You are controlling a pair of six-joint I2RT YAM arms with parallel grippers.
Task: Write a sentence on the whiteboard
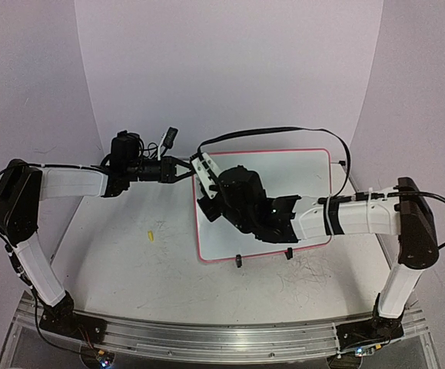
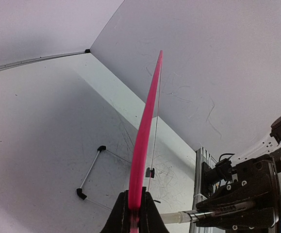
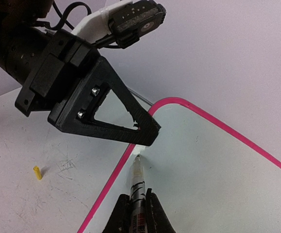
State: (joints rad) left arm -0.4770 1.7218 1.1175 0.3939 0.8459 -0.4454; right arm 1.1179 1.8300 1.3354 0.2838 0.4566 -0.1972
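The whiteboard [image 1: 299,177], white with a pink border, lies at the table's middle. My left gripper [image 1: 200,175] is shut on its far-left edge. In the left wrist view the fingers [image 2: 125,213] pinch the pink rim [image 2: 147,126] seen edge-on. My right gripper [image 3: 137,201] is shut on a marker pen [image 3: 137,182] whose tip rests on the whiteboard [image 3: 203,170] just inside that corner, right below the left gripper's black finger [image 3: 130,128]. From above, the right gripper [image 1: 209,200] sits over the board's left part. The sentence is not in view; the arm covers much of the board.
A small yellow cap [image 1: 151,235] [image 3: 37,173] lies on the table left of the board. Two black clip feet [image 1: 238,260] stick out of the board's near edge. Cables arc over the board's far side. A metal rail [image 1: 222,338] runs along the near table edge.
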